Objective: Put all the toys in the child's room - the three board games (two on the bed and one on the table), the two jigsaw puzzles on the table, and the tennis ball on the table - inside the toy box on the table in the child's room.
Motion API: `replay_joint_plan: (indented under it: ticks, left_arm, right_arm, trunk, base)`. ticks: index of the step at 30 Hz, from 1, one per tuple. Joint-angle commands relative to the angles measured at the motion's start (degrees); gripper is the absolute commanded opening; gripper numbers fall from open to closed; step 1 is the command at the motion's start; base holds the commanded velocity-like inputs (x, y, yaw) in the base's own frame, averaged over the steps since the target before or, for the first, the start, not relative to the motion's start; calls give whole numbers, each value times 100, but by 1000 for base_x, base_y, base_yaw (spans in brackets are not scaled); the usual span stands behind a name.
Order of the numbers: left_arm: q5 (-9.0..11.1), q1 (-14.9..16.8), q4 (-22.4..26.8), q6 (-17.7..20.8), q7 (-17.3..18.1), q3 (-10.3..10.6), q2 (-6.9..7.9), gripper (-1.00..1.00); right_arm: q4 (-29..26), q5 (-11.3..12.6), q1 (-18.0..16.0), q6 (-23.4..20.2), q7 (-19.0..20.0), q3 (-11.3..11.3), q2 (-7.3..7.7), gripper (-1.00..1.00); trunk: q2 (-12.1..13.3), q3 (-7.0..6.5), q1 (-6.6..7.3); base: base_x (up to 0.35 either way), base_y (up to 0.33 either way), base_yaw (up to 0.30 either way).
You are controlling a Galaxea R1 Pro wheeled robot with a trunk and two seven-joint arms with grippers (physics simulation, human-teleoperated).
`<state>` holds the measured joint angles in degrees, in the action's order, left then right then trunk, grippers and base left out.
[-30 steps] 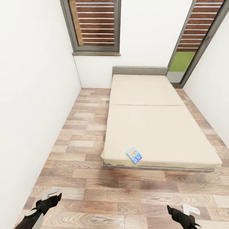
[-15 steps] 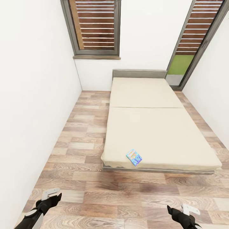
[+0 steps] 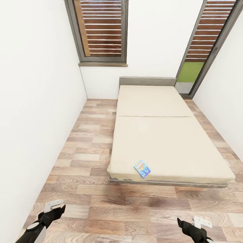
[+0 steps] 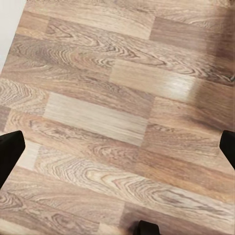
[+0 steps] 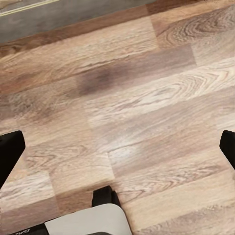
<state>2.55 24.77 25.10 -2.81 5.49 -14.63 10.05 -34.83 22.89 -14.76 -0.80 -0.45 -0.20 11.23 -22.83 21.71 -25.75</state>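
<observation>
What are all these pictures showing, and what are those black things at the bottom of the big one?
This is a pretend robot inside a computer world, a bit like a video game. The big picture comes from a camera on the robot's head, looking down into a bedroom. The black things at the bottom are its two grippers, which work like hands: the left gripper and the right gripper. Both are open and hold nothing.

In front of the robot is a bed on a wooden floor. Near the bed's closest edge lies a small colourful board game, one of the toys to tidy away.

The two smaller pictures come from cameras on the robot's wrists. They look down at the floor, with a dark fingertip at each side.
</observation>
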Motion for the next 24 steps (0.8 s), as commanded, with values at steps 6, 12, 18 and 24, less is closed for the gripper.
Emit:
replay_joint_plan:
  ticks: [6, 12, 18, 24]
  left_arm:
    - [26, 6, -5, -9, 49, -32, -3, 100]
    - [26, 4, -5, -9, 49, -31, -3, 100]
    - [26, 5, -5, -9, 49, -33, -3, 100]
    - [26, 6, -5, -9, 49, -31, -3, 100]
  right_arm:
    - [-7, 49, -1, -8, -5, 2, 8, 100]
    - [-7, 49, -1, -8, -7, 2, 10, 100]
    - [-7, 49, -1, -8, -8, 2, 7, 100]
    - [-7, 47, -1, -8, -8, 2, 9, 100]
  trunk:
    - [-9, -49, -3]
    - [-9, -106, -3]
    - [-9, -163, -3]
    - [-9, -220, -3]
  base:
    - [0, 0, 1]
    - [0, 0, 37]
    - [0, 0, 64]
    - [0, 0, 70]
